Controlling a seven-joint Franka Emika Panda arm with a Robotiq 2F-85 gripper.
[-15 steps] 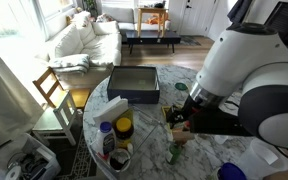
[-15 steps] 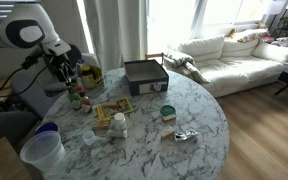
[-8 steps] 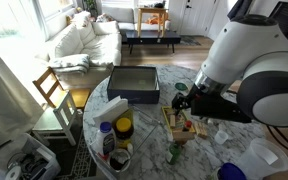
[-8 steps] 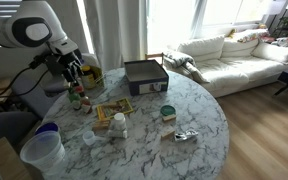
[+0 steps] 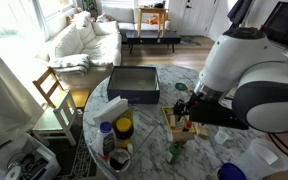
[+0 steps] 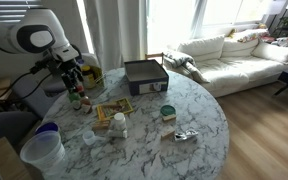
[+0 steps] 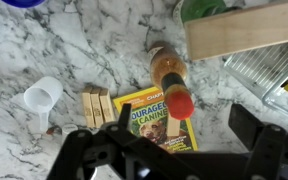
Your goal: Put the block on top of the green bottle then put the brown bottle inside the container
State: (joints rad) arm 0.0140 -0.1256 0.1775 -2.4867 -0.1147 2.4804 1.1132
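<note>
In the wrist view my gripper (image 7: 184, 125) is open and empty, just above the brown bottle (image 7: 168, 75), which stands upright on the marble and shows a red cap from above. A dark green shape at the top edge, partly cut off, looks like the green bottle (image 7: 199, 8). Pale wooden blocks (image 7: 97, 107) lie side by side left of a yellow book (image 7: 149, 118). The dark container (image 5: 134, 85) (image 6: 144, 74) sits farther along the table. My gripper (image 6: 74, 76) hovers over the bottles (image 6: 76, 99) at the table edge.
A white cup (image 7: 42, 97) stands left of the blocks. A wooden plank (image 7: 244, 30) lies at the wrist view's top right. A yellow-lidded jar (image 5: 124, 127), a blue-capped white bottle (image 5: 106, 140), a green tin (image 6: 167, 112) and crumpled foil (image 6: 184, 135) share the round table (image 6: 199, 110).
The arm has shifted slightly above the bottles. Nothing was taken hold of or moved on the table.
</note>
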